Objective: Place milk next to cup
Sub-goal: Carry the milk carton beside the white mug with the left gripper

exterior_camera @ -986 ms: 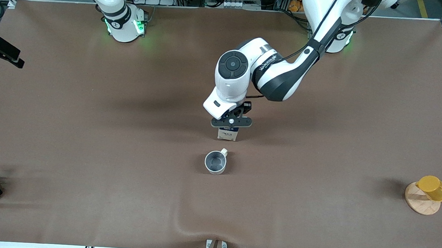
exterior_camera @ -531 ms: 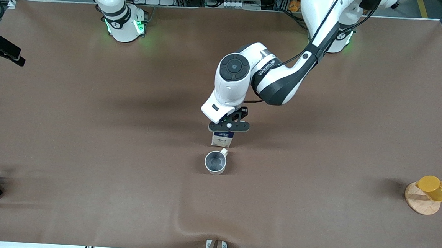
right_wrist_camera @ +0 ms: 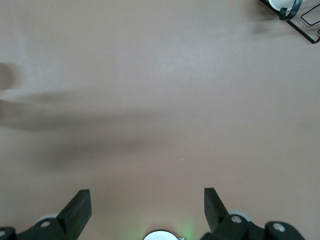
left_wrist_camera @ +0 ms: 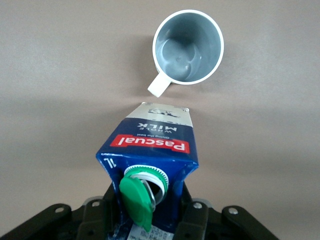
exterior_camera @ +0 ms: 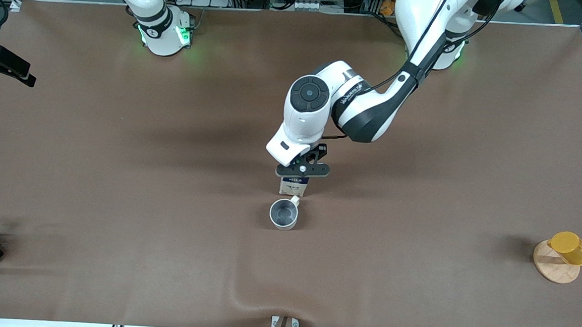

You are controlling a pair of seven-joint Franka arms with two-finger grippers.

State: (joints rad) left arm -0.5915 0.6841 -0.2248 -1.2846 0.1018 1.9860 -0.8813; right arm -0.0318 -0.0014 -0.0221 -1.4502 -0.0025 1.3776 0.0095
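Milk [exterior_camera: 293, 186] clamped in left hand [exterior_camera: 302, 170], just beside empty cup [exterior_camera: 284, 214]; right hand [right_wrist_camera: 147, 210] spread apart, waiting.

We see the milk [left_wrist_camera: 150, 142] as glossy printed carton with a ribbed plastic cap [left_wrist_camera: 136, 200]. The cup [left_wrist_camera: 187, 47] looks smooth glazed ceramic; the table [exterior_camera: 117, 198] cover is matt brown.

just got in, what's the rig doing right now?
The left pincer grips the Pascual milk carton at the middle of the table, just farther from the front camera than the cream-white mug, close by its handle. Whether the carton rests on the table can't be told. The right arm waits, its pincer open over bare brown table.
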